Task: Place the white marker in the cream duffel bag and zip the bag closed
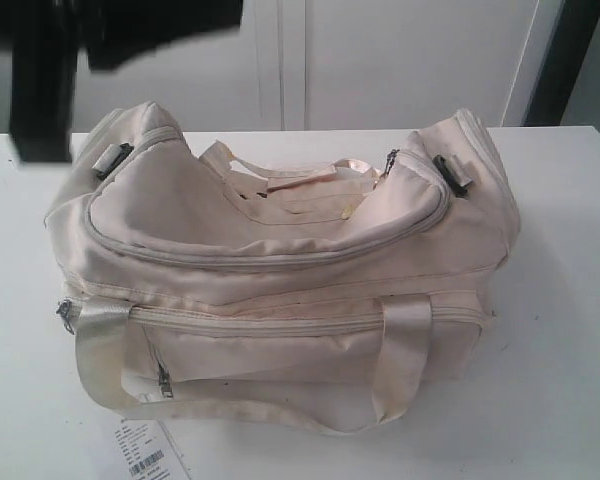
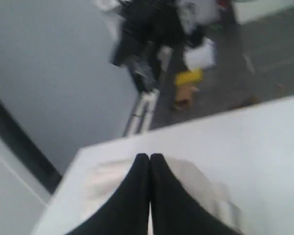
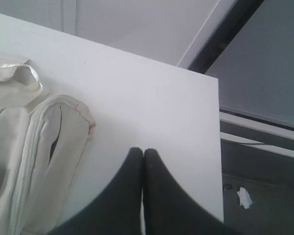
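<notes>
The cream duffel bag (image 1: 280, 280) lies across the middle of the white table (image 1: 570, 300), front pocket and one strap handle toward the camera. Its curved top zipper runs along the sagging top, with the slider near the right end (image 1: 392, 158). The white marker is out of view. My left gripper (image 2: 150, 156) is shut and empty, hovering over a bit of the bag's cream fabric (image 2: 105, 181). The left arm is a dark blur at the upper left (image 1: 40, 90). My right gripper (image 3: 143, 151) is shut on nothing, above bare table beside the bag's end (image 3: 34, 161).
A white paper tag with a barcode (image 1: 145, 455) lies on the table at the bag's front left. The table edge (image 3: 218, 147) drops to a dark floor close to my right gripper. A pale wall stands behind the table.
</notes>
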You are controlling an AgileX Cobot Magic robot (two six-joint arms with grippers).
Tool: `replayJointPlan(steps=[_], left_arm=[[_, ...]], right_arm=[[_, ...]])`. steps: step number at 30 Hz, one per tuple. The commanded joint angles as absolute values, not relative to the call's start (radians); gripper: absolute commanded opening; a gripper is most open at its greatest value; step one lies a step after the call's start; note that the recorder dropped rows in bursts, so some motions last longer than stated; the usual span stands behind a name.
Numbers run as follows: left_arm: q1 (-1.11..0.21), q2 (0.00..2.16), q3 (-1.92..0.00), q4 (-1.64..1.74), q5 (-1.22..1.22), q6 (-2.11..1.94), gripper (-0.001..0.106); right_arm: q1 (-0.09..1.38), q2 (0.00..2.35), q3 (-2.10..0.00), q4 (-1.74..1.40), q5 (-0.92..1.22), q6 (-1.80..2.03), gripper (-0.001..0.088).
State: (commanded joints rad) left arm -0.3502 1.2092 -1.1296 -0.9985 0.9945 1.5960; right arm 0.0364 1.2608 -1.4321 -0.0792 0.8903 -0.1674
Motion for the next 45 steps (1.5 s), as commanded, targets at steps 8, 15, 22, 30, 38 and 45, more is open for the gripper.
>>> replayJointPlan(steps=[8, 15, 22, 30, 38, 45], left_arm=[[-0.307, 1.209, -1.130, -0.262, 0.829, 0.563, 0.000], [-0.184, 1.180, -1.130, -0.141, 0.784, 0.320, 0.000], [-0.148, 1.091, -1.128, -0.126, 0.765, 0.288, 0.000], [-0.148, 0.857, -0.896, -0.129, 0.457, 0.229, 0.000], [-0.152, 0.661, -0.717, -0.163, 0.305, 0.194, 0.000], [-0.152, 0.545, -0.603, -0.186, 0.225, 0.185, 0.000]], right_arm=[[0.036, 1.225, -1.336, -0.081, 0.882, -0.167, 0.0000], [0.036, 1.173, -1.250, -0.083, 0.831, -0.145, 0.0000], [0.036, 1.065, -1.121, -0.083, 0.728, -0.121, 0.0000], [0.036, 0.835, -0.904, -0.083, 0.558, -0.050, 0.0000], [0.036, 0.652, -0.726, -0.083, 0.396, -0.037, 0.0000], [0.038, 0.514, -0.602, -0.081, 0.271, -0.022, 0.0000]])
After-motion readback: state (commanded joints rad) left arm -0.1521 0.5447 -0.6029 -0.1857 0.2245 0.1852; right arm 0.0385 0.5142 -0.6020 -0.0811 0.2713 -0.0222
